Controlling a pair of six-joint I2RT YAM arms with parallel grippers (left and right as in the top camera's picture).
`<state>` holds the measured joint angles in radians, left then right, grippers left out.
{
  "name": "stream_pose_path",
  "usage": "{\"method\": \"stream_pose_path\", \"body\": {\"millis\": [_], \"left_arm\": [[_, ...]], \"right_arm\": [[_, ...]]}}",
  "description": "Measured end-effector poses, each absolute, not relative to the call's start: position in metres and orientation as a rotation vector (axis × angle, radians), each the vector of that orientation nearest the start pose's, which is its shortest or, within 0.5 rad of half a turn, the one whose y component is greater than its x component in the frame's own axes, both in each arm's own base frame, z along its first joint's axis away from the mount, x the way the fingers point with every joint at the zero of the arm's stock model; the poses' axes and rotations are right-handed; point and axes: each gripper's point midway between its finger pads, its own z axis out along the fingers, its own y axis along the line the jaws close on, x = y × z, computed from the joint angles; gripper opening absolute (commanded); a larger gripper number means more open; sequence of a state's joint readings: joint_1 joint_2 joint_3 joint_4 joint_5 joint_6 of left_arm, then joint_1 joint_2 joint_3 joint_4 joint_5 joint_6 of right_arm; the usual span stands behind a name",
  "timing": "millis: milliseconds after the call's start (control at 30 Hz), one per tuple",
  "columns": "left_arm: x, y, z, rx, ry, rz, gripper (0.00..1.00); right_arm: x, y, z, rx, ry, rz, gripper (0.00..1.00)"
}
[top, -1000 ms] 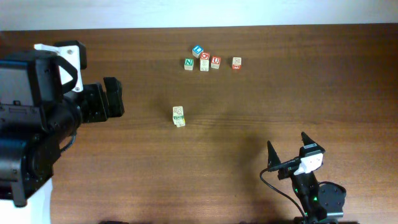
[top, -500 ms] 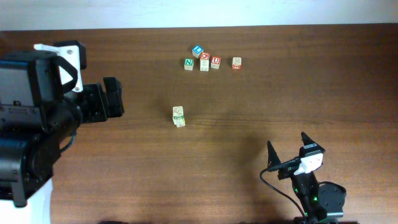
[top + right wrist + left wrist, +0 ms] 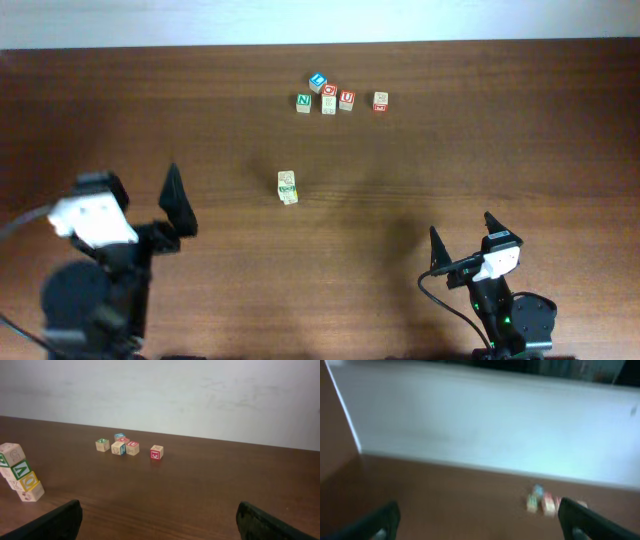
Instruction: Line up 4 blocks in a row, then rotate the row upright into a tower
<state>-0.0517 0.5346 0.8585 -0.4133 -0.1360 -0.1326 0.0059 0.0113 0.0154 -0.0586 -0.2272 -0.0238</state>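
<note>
A leaning stack of small wooden blocks stands mid-table; in the right wrist view the stack shows a pale top cube, a green-lettered one, a yellow-lettered one and a tan one at the bottom. My left gripper is at the front left, well left of the stack, open and empty. The left wrist view is blurred, with its open gripper aimed at the far wall. My right gripper hovers at the front right, open with nothing in it, and in its own view the gripper faces bare wood.
A cluster of cubes lies at the back: a green "N" cube, a blue-topped cube, a red "U" cube and a red-sided cube a little apart. The blurred cluster also shows near the white wall.
The left arm, earlier raised close under the camera at the left edge, has come down a little but is still high at the front left. The right arm and all blocks stay put.
</note>
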Motion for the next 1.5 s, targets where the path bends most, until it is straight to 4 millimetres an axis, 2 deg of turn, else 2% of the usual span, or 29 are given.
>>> {"method": "stream_pose_path", "body": {"millis": [67,100,233,267,300,400,633,1500], "left_arm": [[0.248,0.013,0.335,-0.155,1.593,-0.009,0.99],[0.246,0.012,0.315,-0.124,1.571,0.012,0.99],[0.24,0.004,0.274,0.025,1.498,0.077,0.99],[0.24,0.002,0.275,0.05,1.485,0.093,0.99],[0.242,0.001,0.249,0.085,1.49,0.118,0.99],[0.244,-0.001,0.222,0.138,1.481,0.16,0.99],[0.246,0.001,0.16,0.214,1.633,0.219,0.99],[0.246,0.002,0.157,0.213,1.644,0.224,0.99]], "right_arm": [[0.242,0.04,0.164,-0.198,1.614,0.171,0.98],[0.242,0.04,0.164,-0.198,1.614,0.171,0.98],[0.242,0.04,0.164,-0.199,1.613,0.171,0.98],[0.242,0.04,0.164,-0.198,1.614,0.171,0.98],[0.242,0.04,0.164,-0.198,1.613,0.171,0.98],[0.242,0.04,0.164,-0.198,1.614,0.171,0.98],[0.242,0.04,0.164,-0.198,1.614,0.171,0.98],[0.242,0.04,0.164,-0.198,1.614,0.171,0.98]]}}
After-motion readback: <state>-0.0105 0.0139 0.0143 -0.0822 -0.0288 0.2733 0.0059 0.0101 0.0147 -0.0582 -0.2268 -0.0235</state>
